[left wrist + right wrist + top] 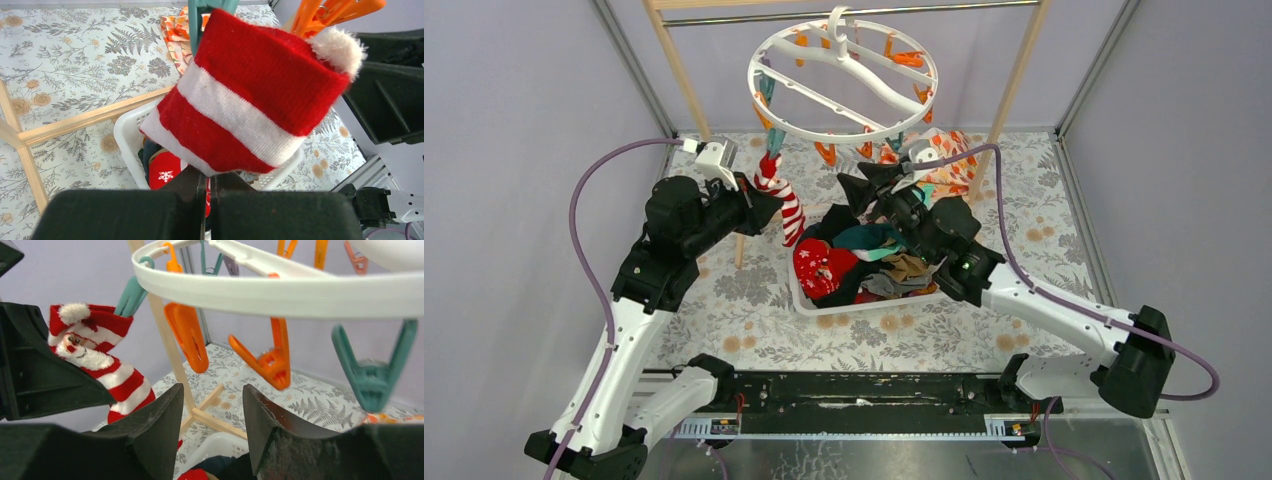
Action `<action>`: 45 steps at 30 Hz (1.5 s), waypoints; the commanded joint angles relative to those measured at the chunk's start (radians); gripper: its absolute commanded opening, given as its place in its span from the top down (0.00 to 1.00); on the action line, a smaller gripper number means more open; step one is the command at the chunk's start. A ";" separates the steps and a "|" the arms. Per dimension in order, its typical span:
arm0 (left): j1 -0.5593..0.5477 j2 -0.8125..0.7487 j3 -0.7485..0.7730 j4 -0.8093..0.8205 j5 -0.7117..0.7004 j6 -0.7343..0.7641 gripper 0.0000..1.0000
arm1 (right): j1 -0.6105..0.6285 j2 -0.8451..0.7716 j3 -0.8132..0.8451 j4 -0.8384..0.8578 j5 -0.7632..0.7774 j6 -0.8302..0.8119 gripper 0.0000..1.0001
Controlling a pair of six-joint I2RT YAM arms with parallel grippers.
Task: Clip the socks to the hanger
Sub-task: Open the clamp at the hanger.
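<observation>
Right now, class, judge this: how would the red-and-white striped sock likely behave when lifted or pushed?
The striped sock is probably floppy: it hangs in a curve below the teal clip. Likely light, being small, thin knit. Its fuzzy knit looks grippy rather than slippery.

Robot lab cell, plain wall panels [514, 150], aluminium frame [632, 65]

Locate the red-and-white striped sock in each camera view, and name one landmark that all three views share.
Top external: striped sock hangs left of centre, below the hanger rim.
Left wrist: it fills the centre.
Right wrist: at the left side.
Shared landmark: the white basket.
</observation>
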 commanded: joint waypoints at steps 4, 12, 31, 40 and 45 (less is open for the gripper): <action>0.001 -0.016 0.053 0.034 0.012 0.026 1.00 | -0.057 0.082 0.143 0.069 -0.167 0.026 0.42; 0.001 -0.021 0.073 0.025 0.009 0.036 1.00 | -0.102 0.132 0.182 0.099 -0.279 0.095 0.46; 0.001 -0.028 0.111 -0.024 -0.068 0.037 0.63 | -0.102 0.131 0.167 0.129 -0.312 0.078 1.00; 0.001 -0.066 0.154 -0.119 -0.137 0.028 0.23 | -0.074 0.159 0.186 0.122 -0.191 0.050 1.00; 0.001 -0.064 0.211 -0.113 0.001 0.023 0.19 | -0.038 0.186 0.220 0.111 -0.153 0.008 1.00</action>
